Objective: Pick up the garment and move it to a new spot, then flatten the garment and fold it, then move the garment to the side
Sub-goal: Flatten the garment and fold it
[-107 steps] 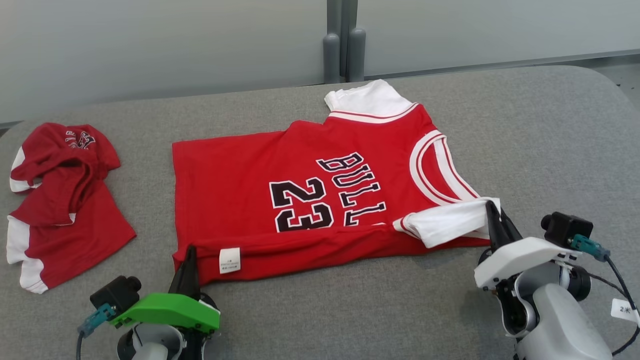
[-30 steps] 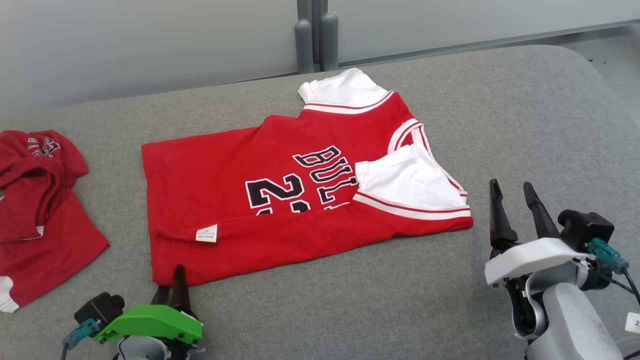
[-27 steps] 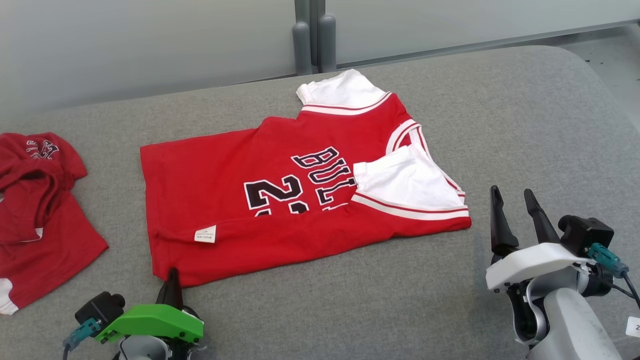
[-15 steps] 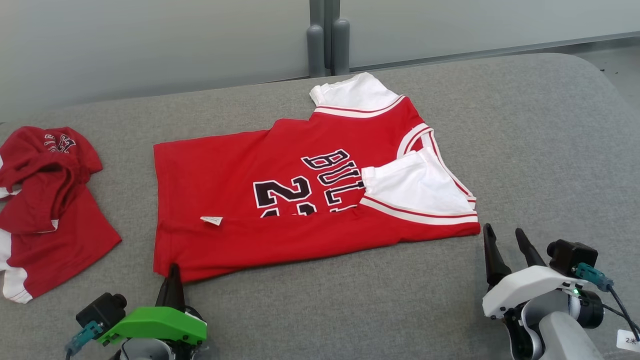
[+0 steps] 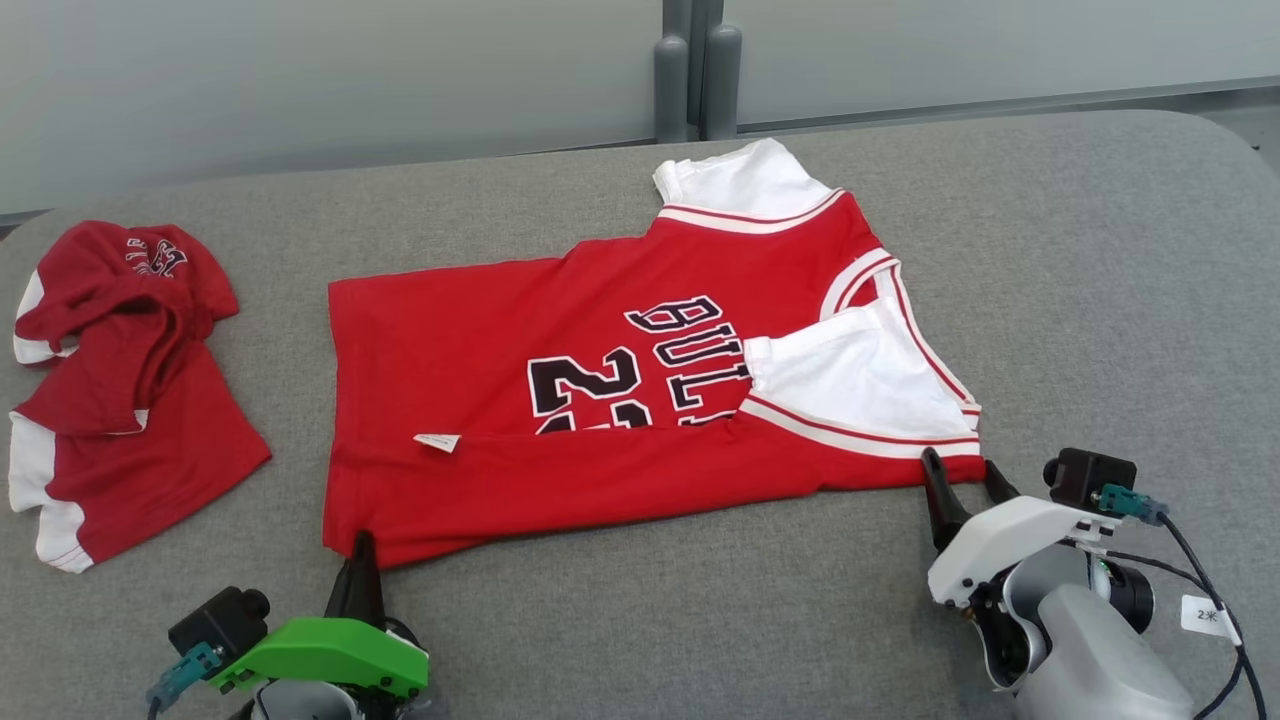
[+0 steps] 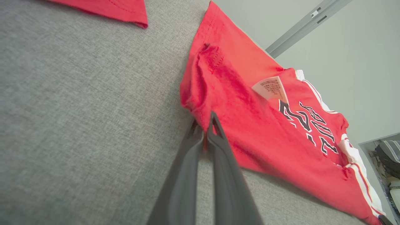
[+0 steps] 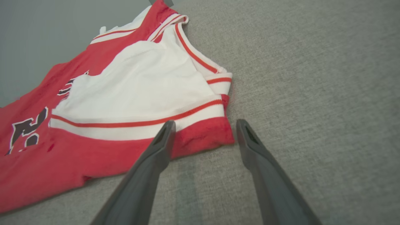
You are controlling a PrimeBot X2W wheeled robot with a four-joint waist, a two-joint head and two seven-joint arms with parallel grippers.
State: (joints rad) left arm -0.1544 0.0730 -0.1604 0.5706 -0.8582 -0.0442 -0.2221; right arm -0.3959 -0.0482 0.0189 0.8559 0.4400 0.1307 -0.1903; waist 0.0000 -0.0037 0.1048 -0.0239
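The garment (image 5: 450, 340) is a red jersey with white sleeves and black lettering, lying flat in the middle of the grey padded table (image 5: 1100, 250), its near long edge folded over. My left gripper (image 5: 362, 545) is at the near left hem corner. In the left wrist view its fingers (image 6: 215, 137) are pressed together, shut on the edge of the garment (image 6: 250, 131). My right gripper (image 5: 960, 470) is open at the near right shoulder corner. In the right wrist view the right gripper (image 7: 205, 125) straddles the red corner of the garment (image 7: 125, 87) below the folded-in white sleeve.
A second red and white garment (image 5: 110, 400) lies crumpled at the table's left end. Two grey posts (image 5: 690, 80) stand against the pale wall behind the table. Bare grey table surface lies to the right of the jersey and along the near edge.
My left gripper has shut at the hem corner. My right gripper, still open, has come forward and down to the shoulder corner. The white label has tipped up. The camera has shifted.
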